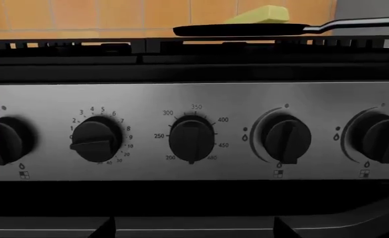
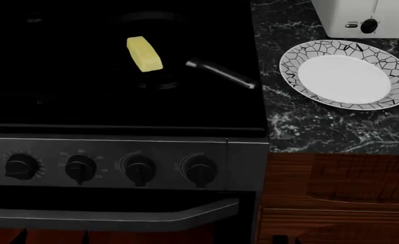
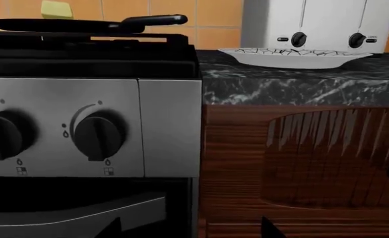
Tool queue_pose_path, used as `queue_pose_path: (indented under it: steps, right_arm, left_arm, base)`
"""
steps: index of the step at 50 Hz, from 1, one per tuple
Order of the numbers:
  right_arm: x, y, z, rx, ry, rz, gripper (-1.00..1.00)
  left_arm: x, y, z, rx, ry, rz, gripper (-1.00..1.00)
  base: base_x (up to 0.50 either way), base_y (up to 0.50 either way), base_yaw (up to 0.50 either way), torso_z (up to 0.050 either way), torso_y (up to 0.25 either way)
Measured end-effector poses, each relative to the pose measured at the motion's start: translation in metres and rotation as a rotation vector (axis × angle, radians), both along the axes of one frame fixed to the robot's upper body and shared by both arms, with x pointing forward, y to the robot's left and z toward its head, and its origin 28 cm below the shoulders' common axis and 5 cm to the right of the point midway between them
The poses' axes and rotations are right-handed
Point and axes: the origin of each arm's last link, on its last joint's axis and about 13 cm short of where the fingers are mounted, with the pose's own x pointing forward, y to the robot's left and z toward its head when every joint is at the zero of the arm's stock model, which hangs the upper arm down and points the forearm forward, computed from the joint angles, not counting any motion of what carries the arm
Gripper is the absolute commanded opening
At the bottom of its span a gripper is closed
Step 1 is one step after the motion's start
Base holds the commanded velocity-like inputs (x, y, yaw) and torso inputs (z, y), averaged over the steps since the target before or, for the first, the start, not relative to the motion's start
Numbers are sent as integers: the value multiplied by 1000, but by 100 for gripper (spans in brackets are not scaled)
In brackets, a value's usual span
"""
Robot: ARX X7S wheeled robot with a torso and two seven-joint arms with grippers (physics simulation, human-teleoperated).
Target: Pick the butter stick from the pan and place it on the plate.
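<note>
The pale-yellow butter stick lies in the black pan on the dark stove, and the pan's grey handle points toward the counter. The white plate with the black mosaic rim sits on the marble counter, nothing on it. My left gripper is open, low in front of the stove's knob panel, well below the butter stick and pan. My right gripper is open too, facing the edge where stove meets cabinet, lower than the plate. Neither holds anything.
A white toaster stands behind the plate. Black knobs line the steel front panel, above the oven door handle. A wooden cabinet sits under the marble counter.
</note>
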Motion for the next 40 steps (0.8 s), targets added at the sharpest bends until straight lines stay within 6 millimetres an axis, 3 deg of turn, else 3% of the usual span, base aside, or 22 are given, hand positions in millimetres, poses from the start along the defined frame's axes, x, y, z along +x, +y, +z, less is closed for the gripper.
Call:
queue_pose_path:
  steps: [31, 40]
  right_arm:
    - [1, -1, 4, 6, 7, -2, 100]
    - [4, -6, 29, -46, -55, -23, 100]
  left_arm:
    - [2, -2, 2, -5, 6, -7, 100]
    - [4, 0, 21, 28, -34, -3, 100]
  base:
    - [0, 0, 0, 0, 0]
    - [0, 0, 0, 0, 0]
